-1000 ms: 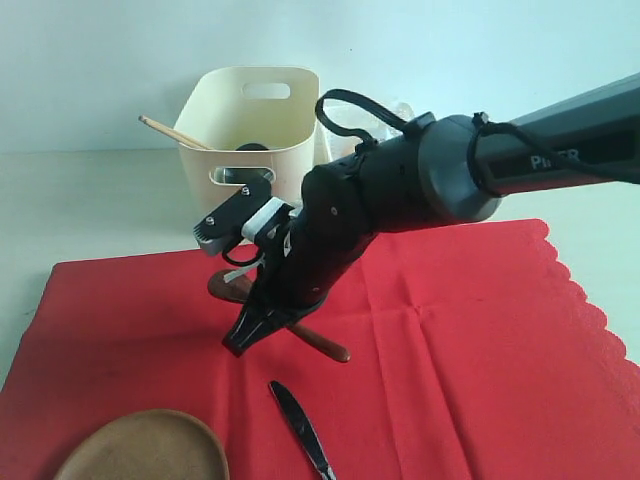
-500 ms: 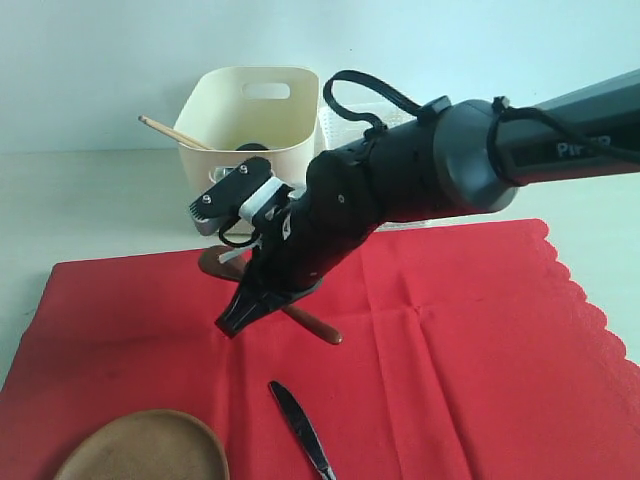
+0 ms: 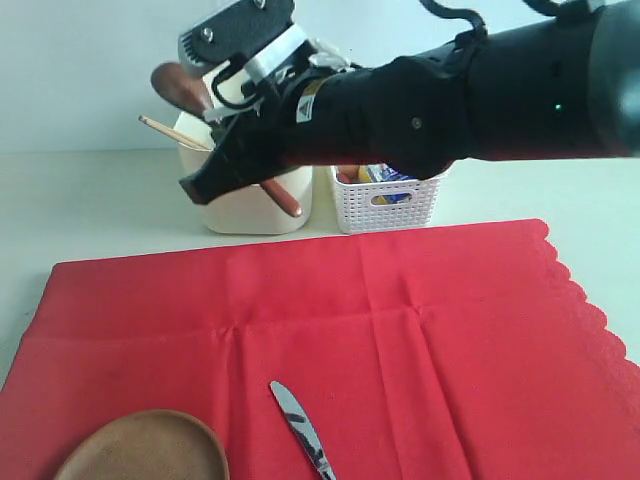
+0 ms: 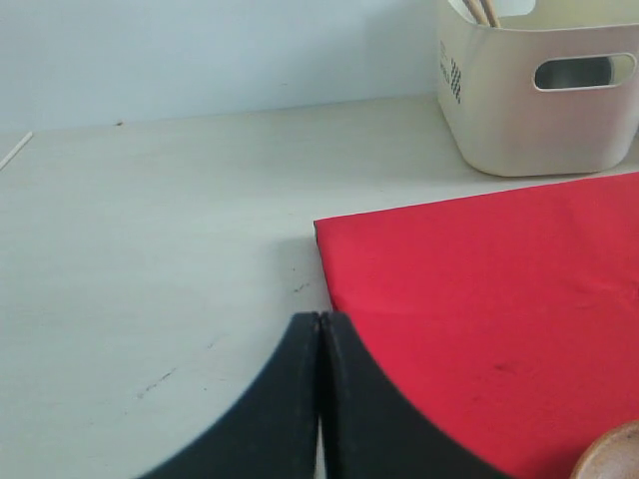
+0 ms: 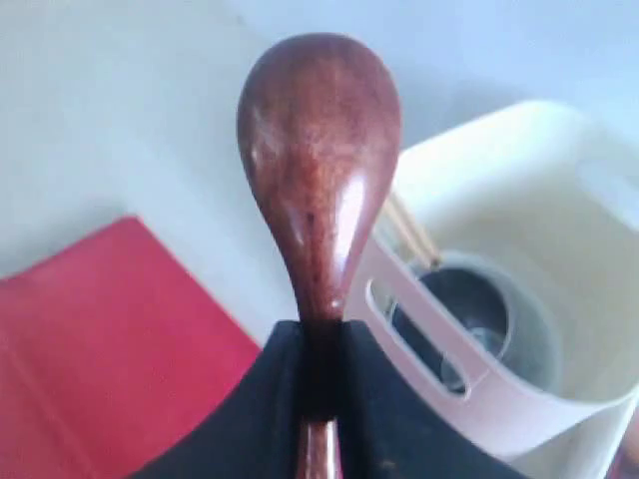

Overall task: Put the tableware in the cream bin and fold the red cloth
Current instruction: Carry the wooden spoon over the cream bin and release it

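My right gripper [image 3: 205, 180] [image 5: 321, 334] is shut on the neck of the dark wooden spoon [image 3: 178, 85] [image 5: 319, 160], held in the air in front of the cream bin [image 3: 250, 210] [image 5: 519, 399]. In the bin stand a steel cup [image 5: 479, 309] and chopsticks [image 3: 170, 132] [image 5: 409, 230]. The red cloth [image 3: 400, 330] [image 4: 499, 289] lies spread flat. On its near part rest a metal knife [image 3: 300, 428] and a brown wooden plate [image 3: 145, 448]. My left gripper [image 4: 319, 321] is shut and empty, well above the table by the cloth's corner. The bowl is not visible.
A white lattice basket [image 3: 390, 205] with small items stands right of the cream bin, behind the cloth. My right arm [image 3: 480, 100] spans the upper scene. Bare pale table [image 4: 150, 249] lies left of the cloth.
My right gripper has lifted the spoon off the cloth and carried it up and a little back, in front of the cream bin. Knife, plate and cloth have not moved.
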Available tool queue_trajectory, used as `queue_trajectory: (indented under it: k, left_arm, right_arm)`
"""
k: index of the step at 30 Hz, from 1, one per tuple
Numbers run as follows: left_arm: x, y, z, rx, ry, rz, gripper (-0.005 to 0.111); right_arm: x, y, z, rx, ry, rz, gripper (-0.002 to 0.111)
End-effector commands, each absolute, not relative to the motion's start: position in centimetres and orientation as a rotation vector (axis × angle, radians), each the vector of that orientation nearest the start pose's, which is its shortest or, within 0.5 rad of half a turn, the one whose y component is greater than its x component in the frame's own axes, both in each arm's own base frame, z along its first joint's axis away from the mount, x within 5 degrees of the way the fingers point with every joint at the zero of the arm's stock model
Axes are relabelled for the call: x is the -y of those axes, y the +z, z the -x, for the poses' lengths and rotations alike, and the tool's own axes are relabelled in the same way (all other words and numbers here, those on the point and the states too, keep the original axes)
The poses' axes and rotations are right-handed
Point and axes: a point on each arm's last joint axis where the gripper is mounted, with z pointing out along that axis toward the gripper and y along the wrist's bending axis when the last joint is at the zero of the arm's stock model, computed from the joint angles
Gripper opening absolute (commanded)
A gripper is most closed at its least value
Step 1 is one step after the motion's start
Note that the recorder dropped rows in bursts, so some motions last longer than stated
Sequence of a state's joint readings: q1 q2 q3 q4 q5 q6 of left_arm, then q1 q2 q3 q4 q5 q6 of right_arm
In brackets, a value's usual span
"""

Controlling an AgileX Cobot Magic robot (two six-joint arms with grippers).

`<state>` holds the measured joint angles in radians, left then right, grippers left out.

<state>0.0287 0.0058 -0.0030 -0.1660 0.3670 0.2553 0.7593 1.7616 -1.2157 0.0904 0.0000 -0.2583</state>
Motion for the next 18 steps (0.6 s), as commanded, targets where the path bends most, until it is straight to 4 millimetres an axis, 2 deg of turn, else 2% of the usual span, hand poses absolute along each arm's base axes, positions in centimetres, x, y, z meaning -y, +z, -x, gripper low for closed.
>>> queue_trajectory:
  k: [1,7,10,12,15,18]
  left_arm:
    - [0.4,18.1,-5.3,-1.834,0.037,-0.113,0.000]
    - [0.4,18.1,-5.3,-1.834,0.037,-0.113,0.000]
    - [0.4,18.1,-5.3,-1.834,0.037,-0.113,0.000]
    - [0.4,18.1,-5.3,-1.834,0.037,-0.113,0.000]
    - [0.4,18.1,-5.3,-1.834,0.037,-0.113,0.000]
    - [0.4,18.1,-5.3,-1.834,0.037,-0.113,0.000]
  right_arm:
    - [-26.8,28.3,-31.0,-1.682,0.351,0.810,0.000]
    - [-24.3,29.5,-33.5,-1.602,0.299,0.695,0.000]
    - [-23.7,29.5,-34.8,-1.609,0.282,0.665,0.000]
    - [-24.1,29.2,-35.3,-1.613,0.285,0.657,0.000]
    - [-24.8,29.0,-36.2,-1.567,0.223,0.735,0.000]
    - [-25.5,28.8,-37.2,-1.560,0.243,0.708,0.000]
